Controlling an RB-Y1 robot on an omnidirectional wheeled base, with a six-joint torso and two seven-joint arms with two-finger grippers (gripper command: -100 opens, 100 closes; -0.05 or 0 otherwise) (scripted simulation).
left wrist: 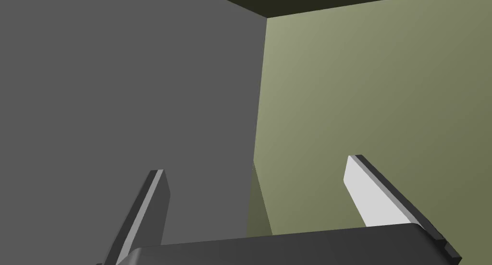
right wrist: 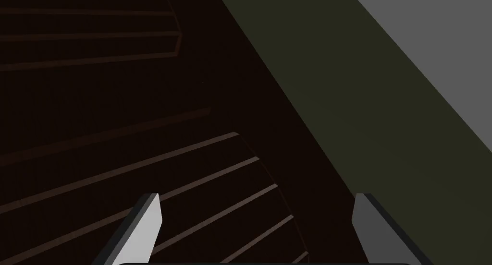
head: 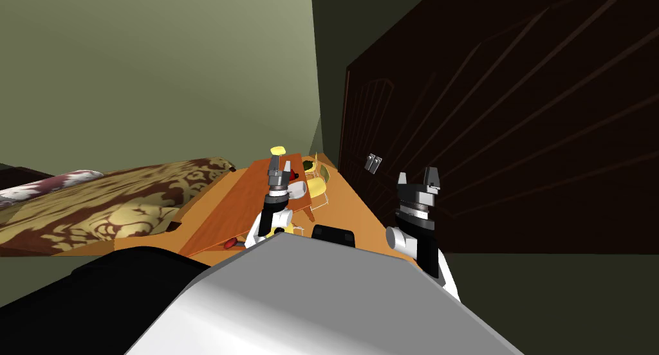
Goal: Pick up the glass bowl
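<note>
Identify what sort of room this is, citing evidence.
Probably a bedroom: a bed with a brown-and-gold patterned cover, an orange wooden desk beside it, and a dark panelled door.

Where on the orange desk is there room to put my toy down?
The bare strip of orange wooden desk between the brown-and-gold patterned bed and the left end effector is free. Around that end effector it's crowded with yellow, red and white things.
</note>
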